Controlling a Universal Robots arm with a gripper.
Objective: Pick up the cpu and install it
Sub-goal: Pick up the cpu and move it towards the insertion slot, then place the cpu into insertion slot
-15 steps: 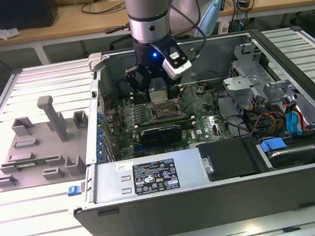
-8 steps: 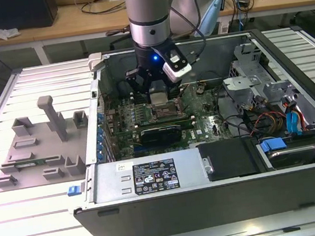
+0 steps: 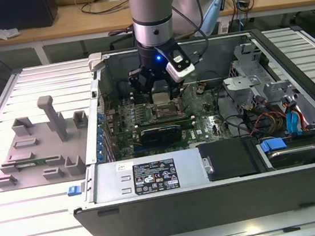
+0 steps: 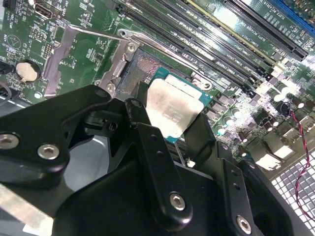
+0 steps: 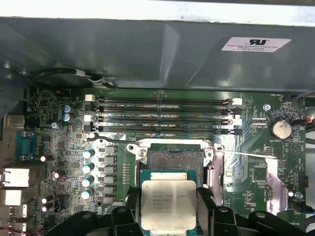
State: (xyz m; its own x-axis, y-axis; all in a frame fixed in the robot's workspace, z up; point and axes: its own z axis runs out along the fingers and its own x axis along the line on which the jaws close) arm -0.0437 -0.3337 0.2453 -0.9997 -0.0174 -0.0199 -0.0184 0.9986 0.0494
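Second wrist view, gripper (image 4: 170, 124) clamped on cpu (image 4: 174, 105), held near the open socket (image 4: 142, 69)

One cpu (image 5: 169, 209), silver top, clamped between fingers of the black gripper (image 5: 169, 199). Open socket (image 5: 175, 160) just beside it; four memory slots (image 5: 162, 116) beyond, on green motherboard (image 5: 246, 147).

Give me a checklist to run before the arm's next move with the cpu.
1. cpu held by the gripper, fingers on two opposite edges: ok.
2. Socket uncovered, contact field bare: ok.
3. Load plate swung back off the socket: ok.
4. cpu seated in the socket: not ok; it is held short of it.
5. cpu edges square to the socket frame, in the first wrist view: ok.
6. cpu held level: cannot tell.
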